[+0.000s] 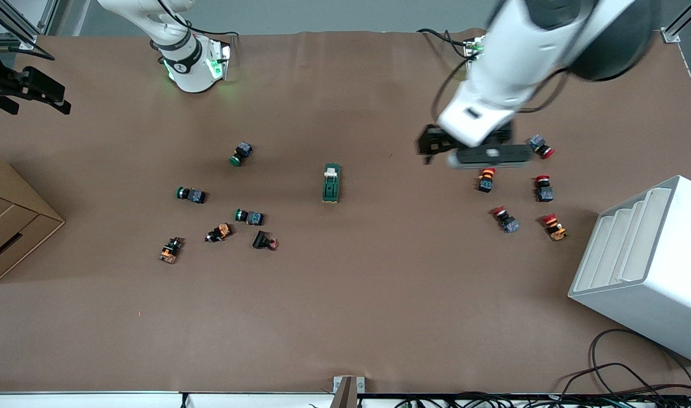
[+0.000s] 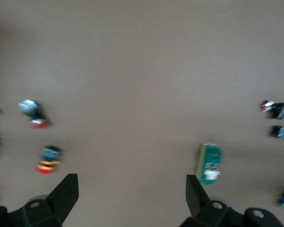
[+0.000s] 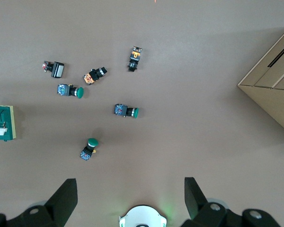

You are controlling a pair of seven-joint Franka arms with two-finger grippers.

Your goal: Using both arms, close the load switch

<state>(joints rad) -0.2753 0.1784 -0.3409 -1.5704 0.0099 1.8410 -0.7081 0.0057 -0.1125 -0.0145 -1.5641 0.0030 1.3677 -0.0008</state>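
Overhead, left gripper (image 1: 474, 148) spread wide; load switch (image 1: 331, 183) apart.

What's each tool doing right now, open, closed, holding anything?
Left tool: open, empty, up over the table near the red-capped push buttons.
Right tool: open, empty, waiting up by its own base, away from the load switch.
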